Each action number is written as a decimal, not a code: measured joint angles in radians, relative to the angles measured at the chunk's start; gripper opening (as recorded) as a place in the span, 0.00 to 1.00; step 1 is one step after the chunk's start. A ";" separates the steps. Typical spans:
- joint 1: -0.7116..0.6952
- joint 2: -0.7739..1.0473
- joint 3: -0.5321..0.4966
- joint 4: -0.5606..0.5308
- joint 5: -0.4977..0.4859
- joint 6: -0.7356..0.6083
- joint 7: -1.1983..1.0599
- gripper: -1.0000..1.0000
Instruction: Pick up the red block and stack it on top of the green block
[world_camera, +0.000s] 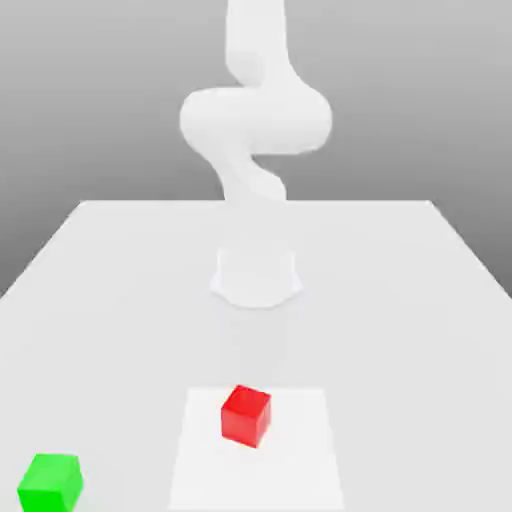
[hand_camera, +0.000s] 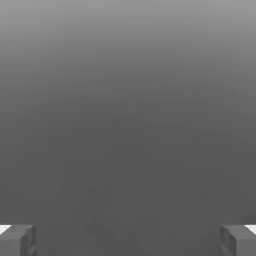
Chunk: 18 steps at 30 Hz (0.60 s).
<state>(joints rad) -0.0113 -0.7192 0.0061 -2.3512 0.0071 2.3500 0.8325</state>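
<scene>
Gripper (hand_camera: 128, 240) fingers spread wide, holding nothing (ready for approach). Red block (world_camera: 246, 415) rests on table (world_camera: 400, 300), well apart from green block (world_camera: 50, 482).

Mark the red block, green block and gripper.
red block (world_camera: 246, 415), exterior view, front face.
green block (world_camera: 50, 482), exterior view, front face.
gripper (hand_camera: 128, 240), hand view, midway between open fingertips.
</scene>
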 joint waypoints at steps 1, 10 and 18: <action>-0.005 0.040 0.003 -0.024 0.003 0.024 0.016 0.50; -0.047 0.379 0.035 -0.228 0.018 0.230 0.160 0.50; -0.074 0.669 0.049 -0.405 0.000 0.407 0.307 0.50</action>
<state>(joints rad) -0.0856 -0.0499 0.0549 -2.7557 0.0067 2.7573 1.1390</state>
